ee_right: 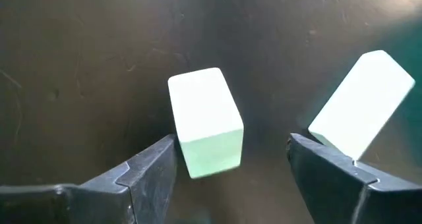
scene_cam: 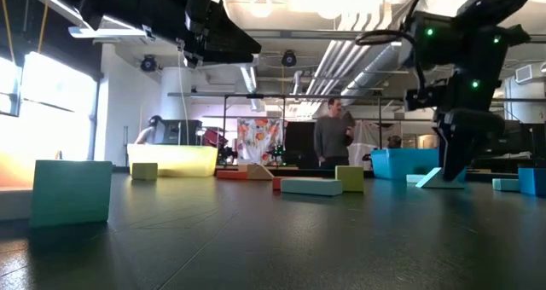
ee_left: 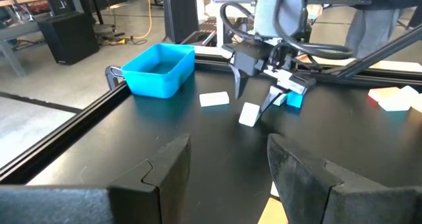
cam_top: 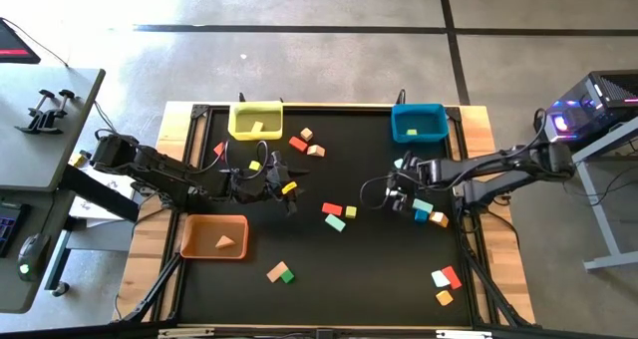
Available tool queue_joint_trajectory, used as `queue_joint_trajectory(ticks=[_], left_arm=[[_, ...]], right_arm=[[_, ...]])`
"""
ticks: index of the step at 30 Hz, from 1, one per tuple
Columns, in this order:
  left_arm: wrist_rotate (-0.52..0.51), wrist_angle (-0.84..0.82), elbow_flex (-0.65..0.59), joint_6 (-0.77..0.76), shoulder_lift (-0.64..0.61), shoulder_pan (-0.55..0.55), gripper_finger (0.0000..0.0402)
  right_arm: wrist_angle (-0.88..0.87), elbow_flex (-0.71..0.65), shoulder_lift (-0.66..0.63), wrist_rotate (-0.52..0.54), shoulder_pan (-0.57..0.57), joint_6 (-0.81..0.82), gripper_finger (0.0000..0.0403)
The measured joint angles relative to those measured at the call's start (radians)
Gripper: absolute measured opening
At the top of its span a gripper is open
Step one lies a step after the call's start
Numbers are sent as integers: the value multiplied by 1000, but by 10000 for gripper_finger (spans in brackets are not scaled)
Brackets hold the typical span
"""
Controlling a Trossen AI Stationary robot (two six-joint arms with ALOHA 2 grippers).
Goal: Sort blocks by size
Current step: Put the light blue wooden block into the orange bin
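1. High view: black surface (cam_top: pixel 369 269) seen whole. Yellow bin (cam_top: pixel 256 120) at upper left, blue bin (cam_top: pixel 419 123) at upper right, orange bin (cam_top: pixel 213 236) at lower left. Blocks (cam_top: pixel 334 216) scattered: a cluster below the yellow bin, a red, yellow and mint group at centre, a tan and green pair at lower centre, a white, red and orange group at lower right.
2. High view: left gripper (cam_top: pixel 288 191) at left of centre with a yellow piece at its tip; whether it is held, cannot tell. Right gripper (cam_top: pixel 401 197) at right of centre, below the blue bin.
3. Right wrist view, alone in showing this: mint block (ee_right: pixel 206 122), a short pale-green bar with squared faces, lying on the surface between the spread fingers (ee_right: pixel 142 174), touching neither. Second mint block (ee_right: pixel 361 105) just beside, tilted.
4. Left wrist view: left gripper's own fingers (ee_left: pixel 161 165) stand apart. Farther off, the right gripper (ee_left: pixel 254 99) hangs spread above a pale block (ee_left: pixel 249 113); another pale block (ee_left: pixel 213 99) lies near the blue bin (ee_left: pixel 158 69).
5. Low view: blocks in a row at table level; person (scene_cam: pixel 329 136) standing in the room behind.
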Motion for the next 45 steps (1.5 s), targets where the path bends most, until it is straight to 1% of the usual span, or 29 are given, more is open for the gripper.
queue_joint_trajectory(ticks=[6,9,11,16,17,25,29,32,34,37,40,42,45], left_arm=[[0,2,0,0,0,0,188],[0,2,0,0,0,0,188],[0,2,0,0,0,0,188],[0,3,0,12,0,-1,188],[0,3,0,16,0,-2,188],[0,3,0,16,0,-5,188],[0,3,0,16,0,-4,188],[0,3,0,18,0,-4,188],[-1,3,0,30,0,-8,188],[-11,12,0,91,20,-37,188],[-67,73,0,176,65,-85,188],[-106,151,0,245,108,-115,188],[-106,300,4,343,182,-133,188]], right_arm=[[122,-49,0,-45,-43,-69,274],[147,-52,1,-67,-52,-91,254],[164,-52,0,-71,-52,-92,229],[205,-51,0,-72,-44,-92,132],[208,-51,0,-72,-42,-92,121],[213,-51,0,-47,-18,-90,121],[322,-51,0,-47,7,-103,121],[446,-51,0,-47,25,-161,121],[572,-58,0,-54,26,-190,121],[895,-133,0,-133,25,-214,121],[1248,-236,9,-198,26,-195,121],[1424,-289,8,-200,27,-170,121],[1640,-329,8,-162,45,-167,121]])
